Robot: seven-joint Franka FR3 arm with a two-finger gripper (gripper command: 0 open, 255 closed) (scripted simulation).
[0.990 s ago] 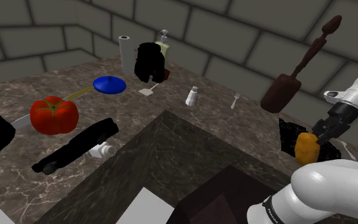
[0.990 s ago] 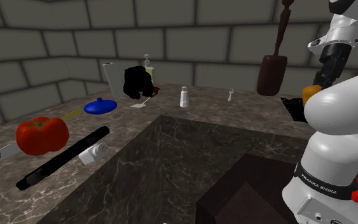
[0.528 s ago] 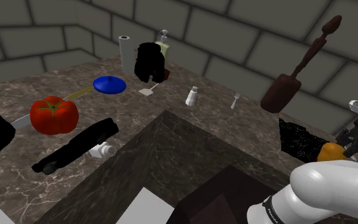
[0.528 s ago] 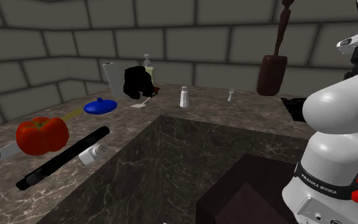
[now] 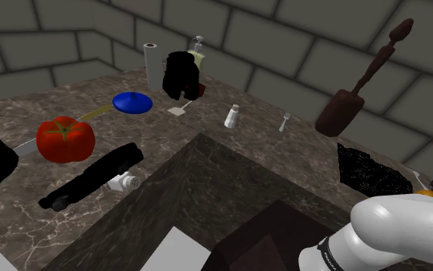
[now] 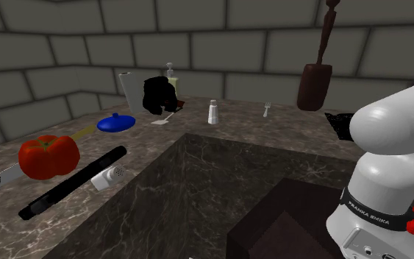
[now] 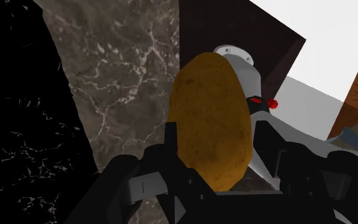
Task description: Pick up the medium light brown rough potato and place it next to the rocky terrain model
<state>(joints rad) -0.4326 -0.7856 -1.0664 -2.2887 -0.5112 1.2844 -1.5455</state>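
Two fingers of the tool [image 7: 215,175] are clasping the light brown potato [image 7: 209,121] above the marbled counter [image 7: 126,76]. Compared with a second ago, it is sitting farther toward four o'clock in the shoulder view, past the black terrain model [image 5: 368,173], so placement beside it is likely nearing.

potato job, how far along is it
Done: the potato is picked up, clasped in the gripper. In hand: it hangs over the counter beside the black terrain model. Left: set it down next to the model and let go.
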